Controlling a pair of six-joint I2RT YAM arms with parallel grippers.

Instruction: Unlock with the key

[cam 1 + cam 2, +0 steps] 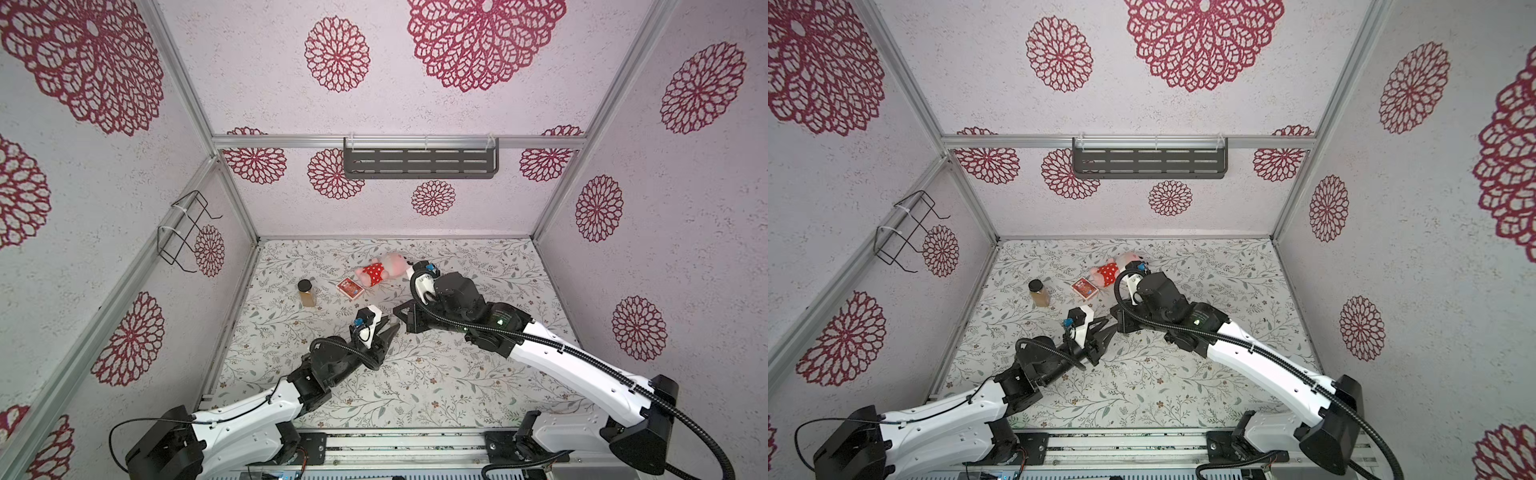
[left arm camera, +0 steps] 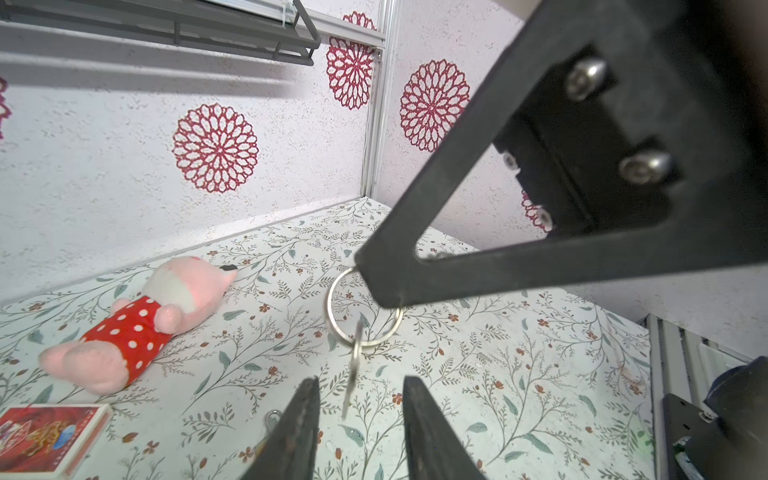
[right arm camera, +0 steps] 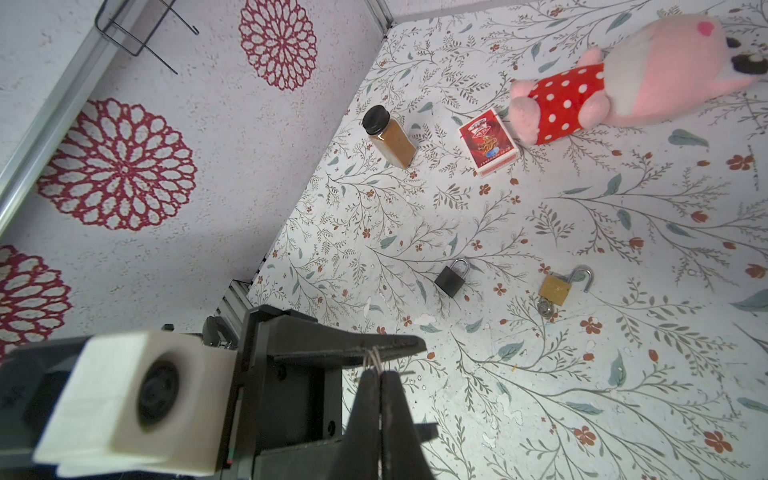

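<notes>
Above the floral desk (image 2: 498,374), shut right fingers (image 2: 386,282) pinch the key ring (image 2: 329,315). Its key (image 2: 352,382) hangs upright, lower centre, between parted, empty left fingers (image 2: 303,428).

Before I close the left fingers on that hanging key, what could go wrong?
1. The key hangs loose and edge-on from the ring, between the left fingers and touching neither. Closing may knock it askew or clamp it crooked.
2. The right fingers pinch only the thin ring at their tips, so a tug could pull it free.
3. Two locks lie on the table: the black lock is shut, the brass lock already open. Picking the wrong one wastes the move.
</notes>
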